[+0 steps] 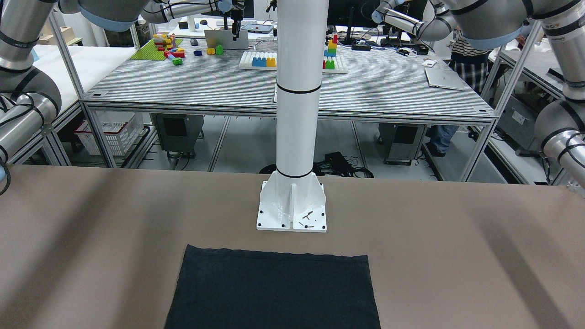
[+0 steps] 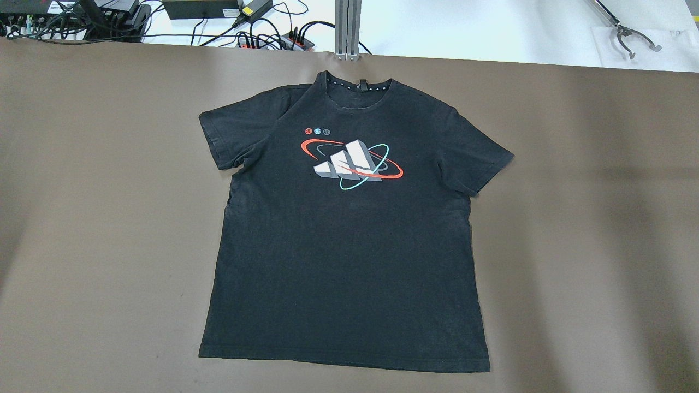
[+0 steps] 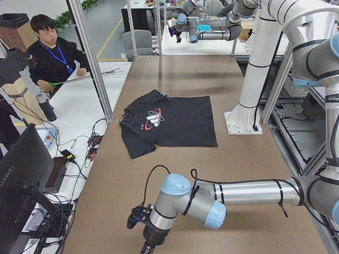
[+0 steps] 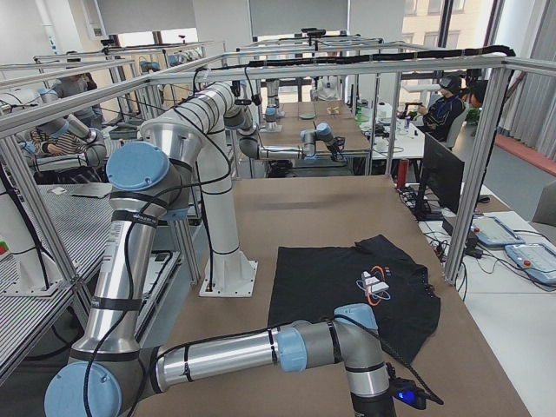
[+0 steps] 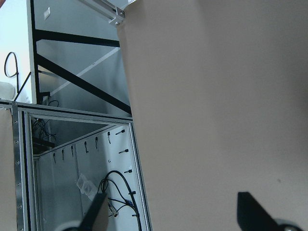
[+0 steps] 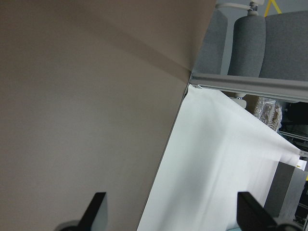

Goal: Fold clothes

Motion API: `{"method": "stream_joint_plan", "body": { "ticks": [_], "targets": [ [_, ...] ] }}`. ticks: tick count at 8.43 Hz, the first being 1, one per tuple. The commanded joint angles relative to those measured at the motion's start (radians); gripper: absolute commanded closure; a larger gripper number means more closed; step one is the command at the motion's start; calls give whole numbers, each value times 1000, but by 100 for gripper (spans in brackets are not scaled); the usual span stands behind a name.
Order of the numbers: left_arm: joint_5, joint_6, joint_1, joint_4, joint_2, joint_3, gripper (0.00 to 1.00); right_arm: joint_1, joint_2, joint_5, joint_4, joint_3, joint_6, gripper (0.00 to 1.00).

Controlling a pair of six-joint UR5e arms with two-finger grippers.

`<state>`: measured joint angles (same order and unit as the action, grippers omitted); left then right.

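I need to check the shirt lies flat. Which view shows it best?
Overhead exterior: the whole T-shirt lies spread, print up. Front-facing shows only its hem end; the side views show it small and oblique; the wrist views miss it.

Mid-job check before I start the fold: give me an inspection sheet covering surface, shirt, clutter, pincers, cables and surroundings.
Surface: brown table cover, smooth, crossed by shadows.
Job's things: black T-shirt spread flat, print up, collar away from the robot, sleeves out, not yet folded.
Clutter: small dark bits on the white post's base plate.
Pincers: left pincer open, empty, at a table edge; right pincer open, empty, at a table edge.
Cables: cables and power strips beyond the far edge, off the cover.
Surroundings: person seated at a side desk; toy blocks on the neighbouring table.
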<state>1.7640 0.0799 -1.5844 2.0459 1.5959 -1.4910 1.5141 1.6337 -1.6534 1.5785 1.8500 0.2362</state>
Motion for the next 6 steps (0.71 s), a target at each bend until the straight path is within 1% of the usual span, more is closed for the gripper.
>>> {"method": "stream_joint_plan", "body": {
  "ticks": [1, 3, 5, 6],
  "targets": [
    [0, 1, 0, 0, -1, 0, 6, 0, 0, 0, 0, 0, -2, 6],
    [0, 1, 0, 0, -1, -3, 6, 0, 0, 0, -2, 3, -2, 6],
    [8, 1, 1, 2, 13, -24, 6, 0, -2, -2, -2, 53, -2, 6],
    [14, 1, 1, 0, 45, -34, 6, -3, -14, 0, -2, 81, -2, 6]
  ]
}}
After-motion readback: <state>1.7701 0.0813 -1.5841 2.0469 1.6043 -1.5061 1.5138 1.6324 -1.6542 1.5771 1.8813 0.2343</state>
